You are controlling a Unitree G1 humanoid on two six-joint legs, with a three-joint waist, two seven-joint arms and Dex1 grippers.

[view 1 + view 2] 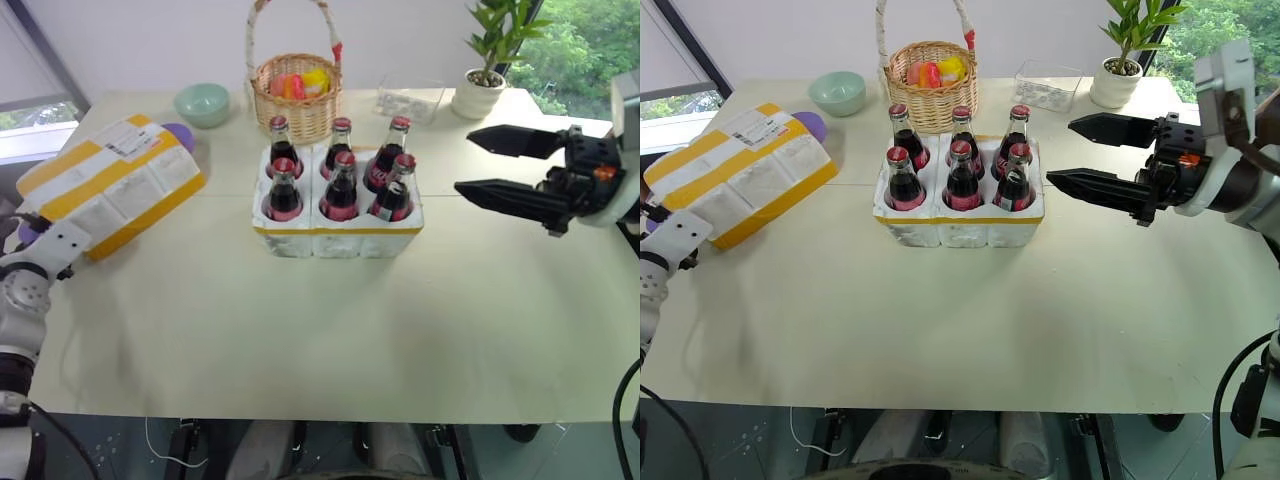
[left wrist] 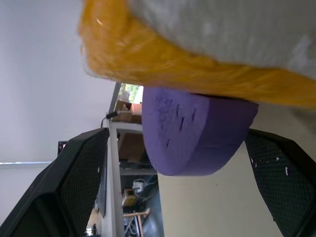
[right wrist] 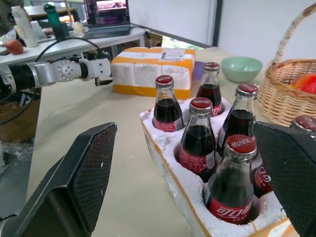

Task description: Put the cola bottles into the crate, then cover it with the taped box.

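Several cola bottles (image 1: 341, 185) with red caps stand upright in the wells of the crate (image 1: 337, 240), a low white foam block in the middle of the table. The taped box (image 1: 110, 185), white foam with yellow bands and a label, lies tilted at the left. My left gripper (image 2: 175, 133) is open at the box's near left end, its fingers (image 2: 74, 182) on either side of a purple disc (image 2: 192, 133) under the box's yellow edge. To the right of the crate my right gripper (image 1: 464, 161) hovers open, pointing at the bottles and holding nothing.
Behind the crate stand a wicker basket (image 1: 296, 95) with fruit, a green bowl (image 1: 202, 104), a clear container (image 1: 410, 100) and a potted plant (image 1: 485, 75). Another purple piece (image 1: 181, 133) shows behind the box. The table's left edge (image 1: 330, 418) runs close by.
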